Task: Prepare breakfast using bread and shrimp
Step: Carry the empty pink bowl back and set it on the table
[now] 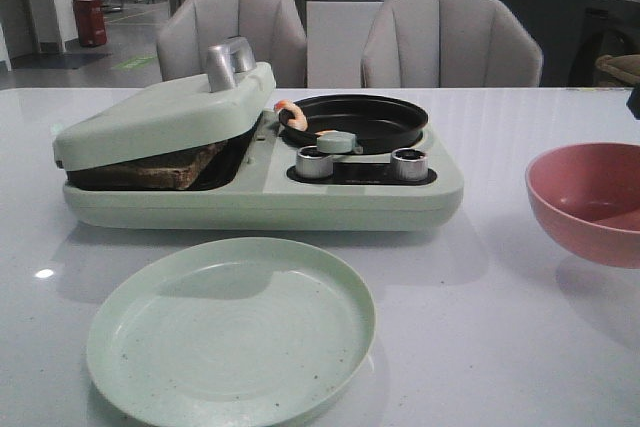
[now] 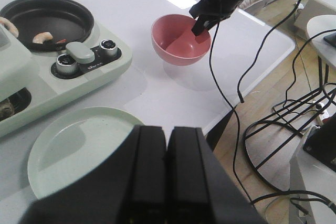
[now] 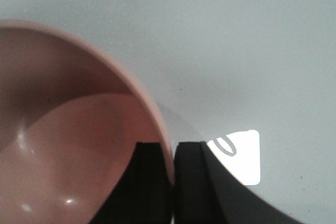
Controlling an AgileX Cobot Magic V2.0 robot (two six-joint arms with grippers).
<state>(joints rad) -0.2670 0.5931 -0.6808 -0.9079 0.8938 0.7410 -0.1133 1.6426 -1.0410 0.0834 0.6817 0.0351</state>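
Where the glossy white tabletop meets the room behind, two grey padded chairs stand at its far edge, with a red bin farther back on the floor. On the tabletop sit a pale green cooker, an empty green plate in front of it, and a pink bowl to the right.

In the front view, the bread lies dark-crusted under the cooker's half-raised lid, and the shrimp rests on the rim of the black pan.

The left wrist view adds floor, cables and a wire stand beyond the tabletop's edge; the left fingers are slightly apart.

The right wrist view shows the right fingers straddling the bowl's rim, one inside and one outside, with the rim between them.
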